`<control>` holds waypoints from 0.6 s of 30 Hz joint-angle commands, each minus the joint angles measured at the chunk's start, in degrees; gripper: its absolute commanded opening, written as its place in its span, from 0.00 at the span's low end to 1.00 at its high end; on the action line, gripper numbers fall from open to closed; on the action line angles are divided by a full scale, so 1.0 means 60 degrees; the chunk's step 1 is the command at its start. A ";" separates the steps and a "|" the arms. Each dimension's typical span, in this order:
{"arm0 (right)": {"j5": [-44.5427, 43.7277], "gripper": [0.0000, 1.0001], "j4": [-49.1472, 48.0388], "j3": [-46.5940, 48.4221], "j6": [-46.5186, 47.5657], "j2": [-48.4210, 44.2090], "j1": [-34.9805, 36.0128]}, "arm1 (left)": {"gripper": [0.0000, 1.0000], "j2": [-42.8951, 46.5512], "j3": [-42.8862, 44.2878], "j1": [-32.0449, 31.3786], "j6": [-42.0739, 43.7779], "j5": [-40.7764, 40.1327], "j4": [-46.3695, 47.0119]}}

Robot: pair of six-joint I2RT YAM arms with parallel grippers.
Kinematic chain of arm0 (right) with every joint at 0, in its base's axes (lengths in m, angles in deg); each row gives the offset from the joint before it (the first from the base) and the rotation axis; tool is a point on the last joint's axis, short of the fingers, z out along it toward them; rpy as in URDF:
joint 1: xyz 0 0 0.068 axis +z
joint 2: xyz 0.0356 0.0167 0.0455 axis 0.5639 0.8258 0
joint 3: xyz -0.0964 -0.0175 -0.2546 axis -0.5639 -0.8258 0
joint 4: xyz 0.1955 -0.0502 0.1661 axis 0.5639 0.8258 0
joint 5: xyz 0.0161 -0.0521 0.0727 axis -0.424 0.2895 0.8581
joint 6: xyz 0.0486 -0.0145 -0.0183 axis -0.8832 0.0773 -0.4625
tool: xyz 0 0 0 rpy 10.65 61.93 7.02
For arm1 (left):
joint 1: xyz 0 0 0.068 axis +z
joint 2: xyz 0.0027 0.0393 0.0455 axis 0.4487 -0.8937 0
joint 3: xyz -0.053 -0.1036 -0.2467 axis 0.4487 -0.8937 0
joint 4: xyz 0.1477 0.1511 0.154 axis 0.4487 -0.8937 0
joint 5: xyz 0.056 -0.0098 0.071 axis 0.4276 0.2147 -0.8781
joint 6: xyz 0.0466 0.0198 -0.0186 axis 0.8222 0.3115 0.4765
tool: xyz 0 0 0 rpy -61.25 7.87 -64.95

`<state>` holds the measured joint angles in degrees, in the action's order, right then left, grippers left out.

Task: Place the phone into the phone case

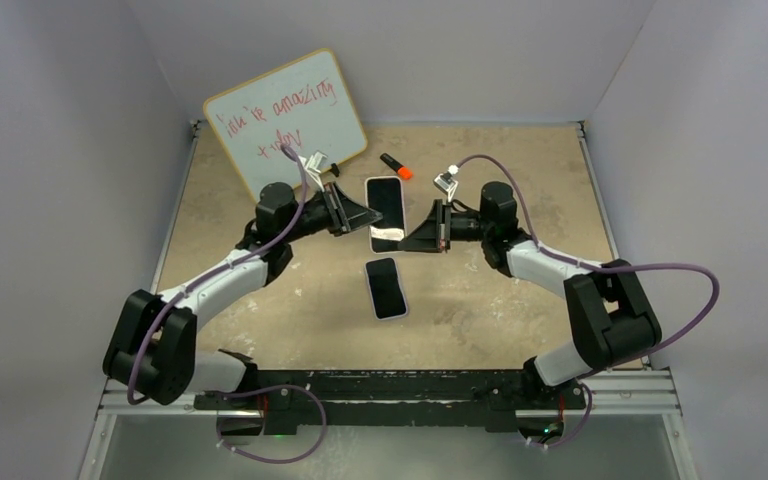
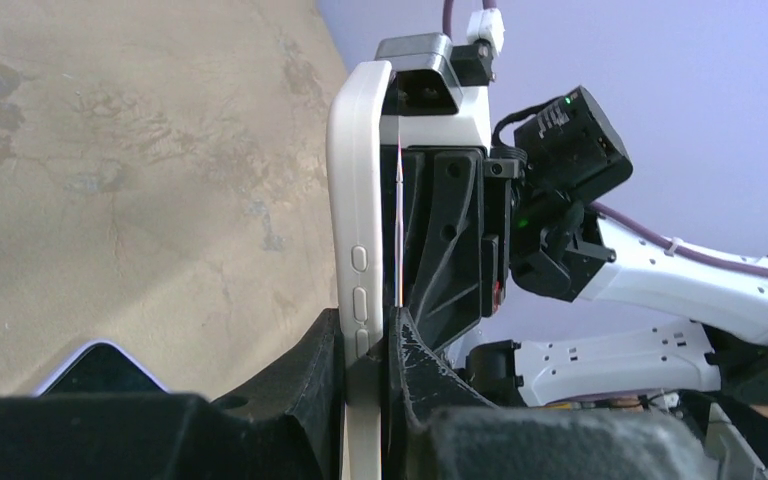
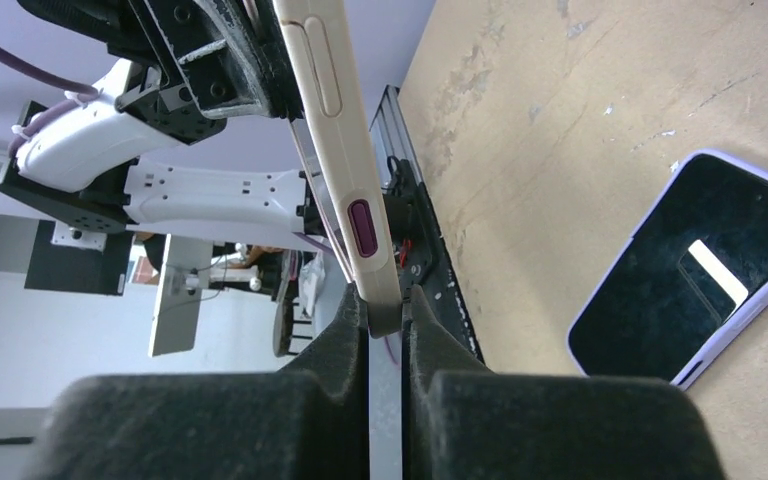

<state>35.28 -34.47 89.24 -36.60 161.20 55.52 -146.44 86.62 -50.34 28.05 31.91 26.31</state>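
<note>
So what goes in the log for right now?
left gripper: shut on cream case | right gripper: shut on cream case | phone: lying on table

Whiteboard [image 1: 285,120] writing illegibly small; phone case [image 3: 332,130] top beyond right wrist view's edge; phone [image 2: 100,368] largely behind left gripper [image 2: 365,335].

Bright, even light; soft shadows.

The top camera hangs high behind the arm bases [image 1: 390,395], which sit at 6 o'clock, and looks down on the whole table [image 1: 460,315]. Each wrist camera sits close behind its own fingers [image 2: 300,400] and sights along them toward the other arm [image 2: 680,270]. All three views share the cream case [image 1: 385,210], seen edge-on from the wrists. They also share the phone [image 1: 386,287], at 7 o'clock in the left wrist view and 3 o'clock in the right.
</note>
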 commanded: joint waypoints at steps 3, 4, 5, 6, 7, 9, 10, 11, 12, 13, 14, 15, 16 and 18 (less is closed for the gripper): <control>-0.0796 0.00 0.0087 -0.0118 -0.0515 -0.0327 0.0080 | 0.00 0.0742 0.0105 0.0034 0.1451 -0.1359 -0.1042; -0.0884 0.00 0.0158 -0.0123 -0.0536 -0.0328 0.0073 | 0.00 0.0725 0.0101 0.0036 0.1445 -0.1347 -0.1053; -0.0974 0.00 0.0273 -0.0129 -0.0495 -0.0336 0.0072 | 0.00 0.0690 0.0101 0.0036 0.1419 -0.1318 -0.1047; -0.1054 0.00 0.0441 -0.0109 -0.0342 -0.0349 0.0072 | 0.00 0.0679 0.0101 0.0036 0.1388 -0.1269 -0.1053; -0.1145 0.00 0.0656 -0.0081 -0.0218 -0.0388 0.0072 | 0.00 0.0677 0.0101 0.0036 0.1360 -0.1250 -0.1093; -0.1380 0.09 0.1140 -0.0023 0.0088 -0.0506 0.0072 | 0.00 0.0762 0.0121 0.0047 0.1344 -0.1244 -0.1320; -0.1473 0.18 0.1388 0.0017 0.0254 -0.0581 0.0072 | 0.00 0.0819 0.0149 0.0061 0.1355 -0.1238 -0.1476; -0.1536 0.26 0.1712 0.0061 0.0450 -0.0679 0.0072 | 0.00 0.0891 0.0176 0.0076 0.1365 -0.1229 -0.1668; -0.1615 0.35 0.2137 0.0125 0.0650 -0.0779 0.0072 | 0.00 0.0955 0.0206 0.0103 0.1383 -0.1245 -0.1891; -0.1743 0.43 0.2448 0.0195 0.0917 -0.0906 0.0072 | 0.00 0.1036 0.0258 0.0127 0.1427 -0.1304 -0.2181; -0.1910 0.52 0.2850 0.0281 0.1190 -0.1043 0.0081 | 0.00 0.1097 0.0316 0.0157 0.1486 -0.1379 -0.2534; -0.2124 0.59 0.3226 0.0359 0.1450 -0.1224 0.0073 | 0.00 0.1145 0.0353 0.0190 0.1545 -0.1439 -0.2824; -0.2339 0.68 0.3536 0.0411 0.1694 -0.1356 0.0072 | 0.00 0.1202 0.0352 0.0220 0.1603 -0.1465 -0.3067; -0.2685 0.89 0.4001 0.0430 0.2048 -0.1611 0.0072 | 0.00 0.1310 0.0344 0.0294 0.1738 -0.1614 -0.3556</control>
<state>24.43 -18.58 89.13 -30.92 155.47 56.07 -142.03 86.64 -49.53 35.13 24.48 9.26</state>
